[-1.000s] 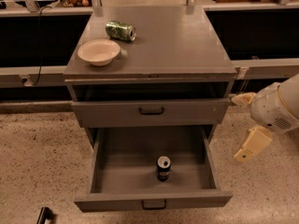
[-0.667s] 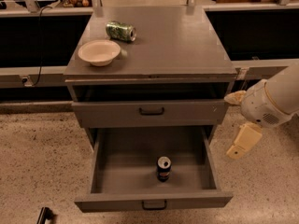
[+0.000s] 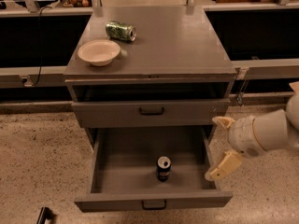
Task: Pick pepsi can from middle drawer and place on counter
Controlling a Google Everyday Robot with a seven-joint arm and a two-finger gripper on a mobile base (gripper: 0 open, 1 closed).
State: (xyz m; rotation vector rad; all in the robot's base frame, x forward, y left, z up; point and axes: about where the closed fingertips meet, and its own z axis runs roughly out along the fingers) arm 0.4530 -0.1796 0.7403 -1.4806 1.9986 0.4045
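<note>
The pepsi can [image 3: 163, 168] stands up straight on the floor of the open drawer [image 3: 122, 174], near the middle and a bit toward the front, with bare grey floor all around it and nothing touching it. The drawer is pulled out wide, so the can's shiny top shows from above. Just by the drawer's right wall is the pincer [image 3: 213, 148] — its two pale fingers are spread far apart, one up high and one down low, with nothing between them. It is off to the right of the can and not touching it. Above the open drawer is a thinner drawer [image 3: 149, 112] that is shut, and above that is the counter [image 3: 182, 45], where a bowl [image 3: 99, 52] and a green can [image 3: 120, 31] lying on its side sit on the left part. It looks like the job is at the reaching step — the can is not yet picked up. Next, the pincer most likely has to go over the right wall, come down into the drawer, and line up with one finger on each side of the can. Then it can squeeze gently, lift the can clear of the walls, and carry it up to the counter.
</note>
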